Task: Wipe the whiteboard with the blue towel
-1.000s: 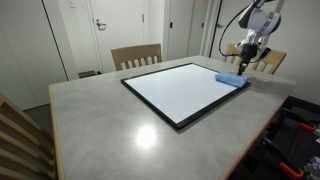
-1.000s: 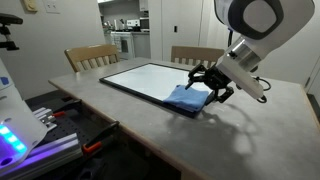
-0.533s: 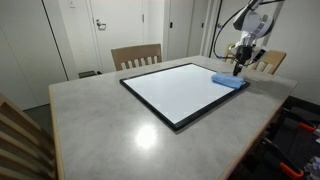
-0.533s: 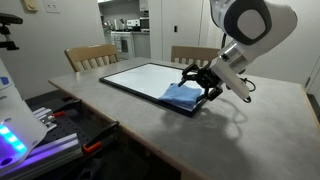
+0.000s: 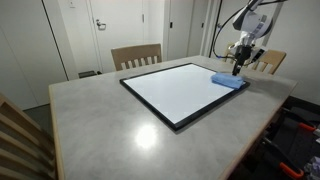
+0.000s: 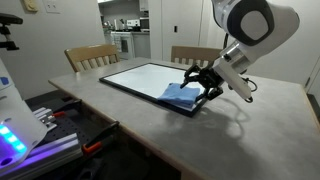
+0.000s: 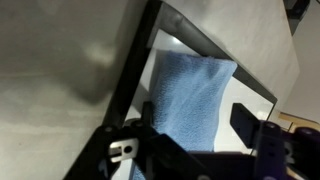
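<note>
The whiteboard [image 5: 170, 92] [image 6: 143, 78], glossy white in a thin black frame, lies flat on the grey table. The blue towel [image 5: 229, 80] [image 6: 181, 96] rests rumpled on one corner of the board, reaching its edge. My gripper [image 5: 238, 68] [image 6: 203, 88] is down at the towel, open, with its fingers astride the cloth. In the wrist view the towel [image 7: 190, 95] fills the space between the two dark fingers of the gripper [image 7: 197, 118], and the board's black frame [image 7: 135, 62] runs diagonally beside it. Whether the fingertips press on the cloth is hidden.
Wooden chairs [image 5: 136, 56] [image 6: 90, 56] [image 6: 195, 53] stand along the far side of the grey table [image 5: 100, 130]. A white device with blue lights [image 6: 15, 130] sits near the table's front edge. Doors and a kitchen lie behind.
Over the last second my gripper shifted slightly at the towel. In the last half second the arm has barely moved, and the towel has stayed in place.
</note>
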### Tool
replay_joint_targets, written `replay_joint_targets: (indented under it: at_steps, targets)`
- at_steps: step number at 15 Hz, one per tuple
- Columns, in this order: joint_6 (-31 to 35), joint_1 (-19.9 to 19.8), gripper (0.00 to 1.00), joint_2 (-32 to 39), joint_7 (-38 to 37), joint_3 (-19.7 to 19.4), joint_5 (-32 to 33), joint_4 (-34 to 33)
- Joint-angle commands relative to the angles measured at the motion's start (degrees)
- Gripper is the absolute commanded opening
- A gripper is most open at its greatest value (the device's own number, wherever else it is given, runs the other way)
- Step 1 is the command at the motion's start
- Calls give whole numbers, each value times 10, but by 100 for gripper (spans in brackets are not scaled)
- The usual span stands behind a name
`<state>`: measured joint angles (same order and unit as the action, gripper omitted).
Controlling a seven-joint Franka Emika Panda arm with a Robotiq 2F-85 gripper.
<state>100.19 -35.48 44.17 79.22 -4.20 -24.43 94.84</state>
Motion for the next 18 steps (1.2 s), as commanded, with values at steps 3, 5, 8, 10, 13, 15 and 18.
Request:
replay_joint_targets:
  at_steps: [3, 5, 8, 10, 13, 15, 18]
  targets:
    - [-11, -17, 38, 6, 15, 2, -10, -14]
    - [-10, -20, 23, 4, 16, 3, -10, -12]
    - [-10, -22, 2, 3, 17, 5, -11, -12]
    - [-10, -22, 0, 3, 18, 5, -11, -12]
    - [-13, -21, 1, 4, 16, 5, -10, -14]
    - [-22, -20, 1, 6, 6, 5, -10, -19]
    - [-53, -16, 1, -2, -15, 0, -5, -29]
